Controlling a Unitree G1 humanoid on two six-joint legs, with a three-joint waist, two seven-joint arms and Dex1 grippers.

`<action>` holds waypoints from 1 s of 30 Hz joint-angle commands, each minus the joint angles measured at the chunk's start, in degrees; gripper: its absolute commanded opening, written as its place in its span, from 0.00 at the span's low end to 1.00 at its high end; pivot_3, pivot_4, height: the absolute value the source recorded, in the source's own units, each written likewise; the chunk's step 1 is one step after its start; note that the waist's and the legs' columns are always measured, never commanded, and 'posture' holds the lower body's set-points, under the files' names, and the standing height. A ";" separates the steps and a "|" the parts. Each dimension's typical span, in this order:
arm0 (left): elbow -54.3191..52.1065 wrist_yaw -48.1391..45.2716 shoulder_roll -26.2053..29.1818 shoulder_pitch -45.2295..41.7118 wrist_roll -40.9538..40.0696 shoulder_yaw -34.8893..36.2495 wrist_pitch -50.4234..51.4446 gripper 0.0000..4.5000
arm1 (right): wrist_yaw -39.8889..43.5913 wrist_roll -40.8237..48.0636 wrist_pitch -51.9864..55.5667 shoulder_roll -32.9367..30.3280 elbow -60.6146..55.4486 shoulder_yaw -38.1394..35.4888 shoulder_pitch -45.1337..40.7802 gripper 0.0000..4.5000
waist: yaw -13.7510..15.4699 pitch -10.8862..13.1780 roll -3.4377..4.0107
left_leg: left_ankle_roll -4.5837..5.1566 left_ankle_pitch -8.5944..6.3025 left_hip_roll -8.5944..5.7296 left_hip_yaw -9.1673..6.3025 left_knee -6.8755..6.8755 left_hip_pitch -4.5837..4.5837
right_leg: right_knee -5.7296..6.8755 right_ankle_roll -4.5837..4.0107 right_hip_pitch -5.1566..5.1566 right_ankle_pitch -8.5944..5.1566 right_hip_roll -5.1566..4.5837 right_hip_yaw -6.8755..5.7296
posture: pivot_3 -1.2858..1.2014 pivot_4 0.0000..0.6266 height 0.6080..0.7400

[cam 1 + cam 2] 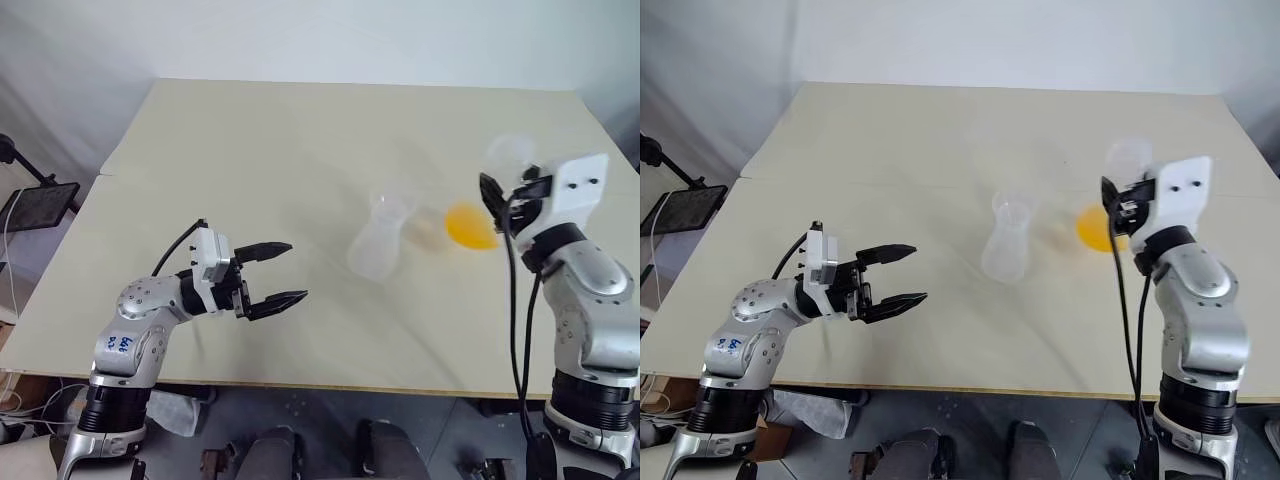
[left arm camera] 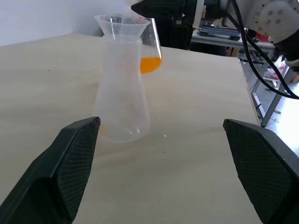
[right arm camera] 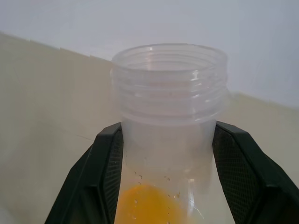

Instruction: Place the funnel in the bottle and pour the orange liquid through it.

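Right gripper (image 3: 163, 177) clamps neck of larger flask (image 3: 169, 107) w/ orange liquid (image 1: 1095, 230), held tilted above table (image 1: 890, 140). Left gripper (image 1: 282, 272) is wide open, empty. Bottle (image 1: 1006, 240) stands upright btw. them, funnel (image 2: 120, 24) in its neck.

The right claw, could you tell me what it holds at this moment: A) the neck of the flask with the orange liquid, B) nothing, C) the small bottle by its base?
A: the right claw grips the threaded neck of the flask holding orange liquid.
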 commanded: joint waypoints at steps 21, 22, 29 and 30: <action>-2.36 -0.40 0.71 -1.27 -1.38 -0.20 0.11 1.00 | 0.29 11.25 -5.91 -0.44 8.39 -7.19 4.13 0.99 | -0.31 0.03 0.07 | -0.01 0.01 0.10 0.15 -0.06 0.10 | 0.02 0.00 -0.02 0.00 -0.04 0.20 | 0.52 0.24 1.00; -2.39 -0.41 0.72 -1.26 -1.41 -0.19 0.14 1.00 | 0.21 11.32 -5.83 -0.73 8.34 -7.01 3.92 0.99 | -0.31 0.04 0.07 | -0.01 0.01 0.09 0.15 -0.06 0.09 | 0.01 0.00 -0.02 0.00 -0.05 0.20 | 0.52 0.24 1.00; -2.24 -0.44 0.67 -1.55 -1.35 -0.34 0.18 1.00 | -1.00 11.04 -6.06 -1.51 9.08 -6.09 1.85 0.99 | -0.25 0.04 0.07 | -0.01 0.01 0.06 0.13 -0.05 0.08 | -0.01 0.00 -0.02 0.00 -0.09 0.21 | 0.52 0.24 1.00; -2.20 -0.43 0.67 -1.62 -1.33 -0.34 0.17 1.00 | -1.33 11.27 -6.12 -1.31 9.23 -6.25 1.48 0.99 | -0.25 0.04 0.07 | -0.01 0.01 0.07 0.13 -0.05 0.08 | -0.01 0.00 -0.02 0.00 -0.09 0.20 | 0.52 0.24 1.00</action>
